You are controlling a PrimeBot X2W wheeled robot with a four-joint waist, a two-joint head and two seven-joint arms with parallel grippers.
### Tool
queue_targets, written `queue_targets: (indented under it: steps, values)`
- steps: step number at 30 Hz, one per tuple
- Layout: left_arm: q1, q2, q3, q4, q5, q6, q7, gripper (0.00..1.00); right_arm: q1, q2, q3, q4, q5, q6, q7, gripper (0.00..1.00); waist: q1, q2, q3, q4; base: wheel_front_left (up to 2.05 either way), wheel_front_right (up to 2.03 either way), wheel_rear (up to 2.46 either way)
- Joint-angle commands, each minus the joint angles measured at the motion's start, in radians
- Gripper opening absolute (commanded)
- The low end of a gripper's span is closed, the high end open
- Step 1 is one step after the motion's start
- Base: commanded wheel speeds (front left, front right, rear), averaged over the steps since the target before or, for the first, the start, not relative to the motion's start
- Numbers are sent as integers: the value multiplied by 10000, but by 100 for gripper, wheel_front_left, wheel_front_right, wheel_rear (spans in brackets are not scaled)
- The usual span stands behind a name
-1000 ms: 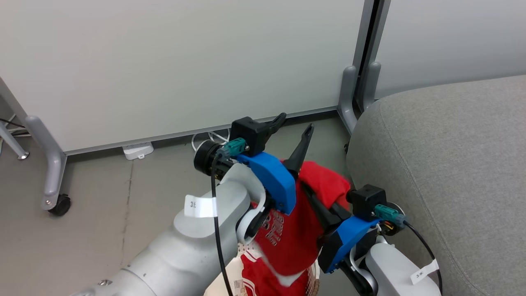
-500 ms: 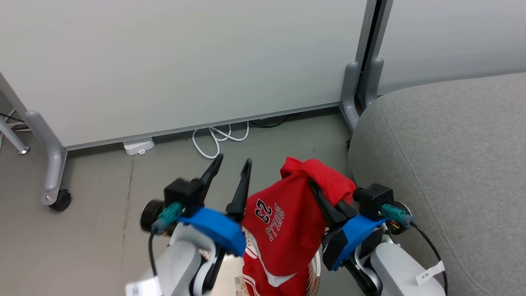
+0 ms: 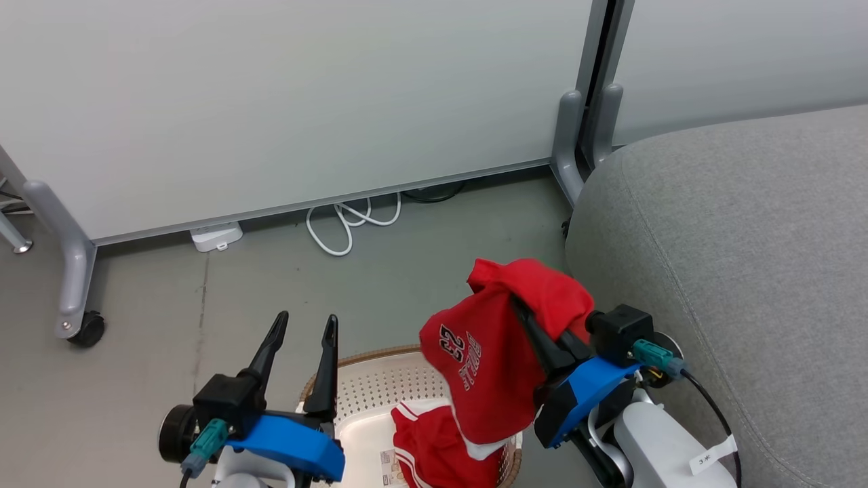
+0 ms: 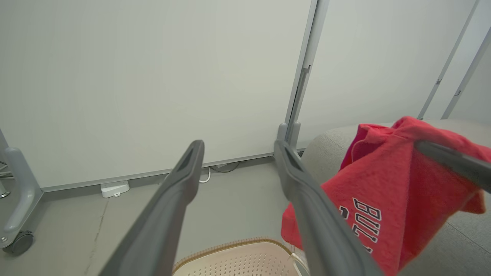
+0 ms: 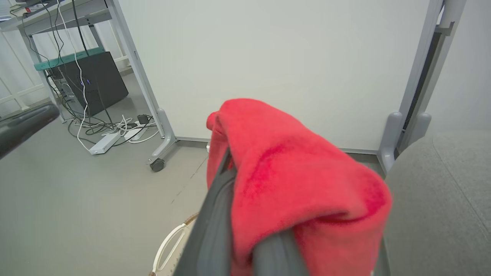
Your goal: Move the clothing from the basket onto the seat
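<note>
My right gripper (image 3: 521, 310) is shut on a red jersey (image 3: 488, 359) with white-edged black "BULLS 23" lettering, held up above the basket (image 3: 380, 386), just left of the grey seat (image 3: 746, 237). The cloth drapes over its fingers (image 5: 215, 222) and hides their tips. A second red garment (image 3: 427, 447) with white stripes lies in the cream perforated basket. My left gripper (image 3: 305, 324) stands open and empty at the lower left, beside the basket. In the left wrist view the jersey (image 4: 383, 184) hangs right of my open left gripper (image 4: 239, 145), above the basket's rim (image 4: 230, 249).
White partition panels stand behind on grey legs, with a castor (image 3: 88, 329) at the left. A white cable (image 3: 346, 224) and a power strip (image 3: 215, 237) lie on the grey floor at the panel's foot. A black box (image 5: 103, 84) and cables sit under a desk farther off.
My left gripper has drawn back down and to the left, away from the jersey, still open. The right gripper keeps hold of the jersey. The basket has come into view.
</note>
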Motion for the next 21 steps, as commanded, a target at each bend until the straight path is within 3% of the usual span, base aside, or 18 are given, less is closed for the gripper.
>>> queue_targets:
  steps: [1,12,21]
  values:
    - [172,-85,195,-88,164,-117,-29,100,98,-19,-38,-55,-94,1,-37,0,0,0,7,-23,0,0,0]
    - [527,-676,1167,107,1066,-779,-30,100,204,-19,-38,-146,-194,1,-37,0,0,0,-16,-376,0,0,0]
    - [469,-921,1485,200,1417,-1090,-30,100,168,-17,26,-268,-174,1,-37,0,0,0,128,-1404,0,0,0]
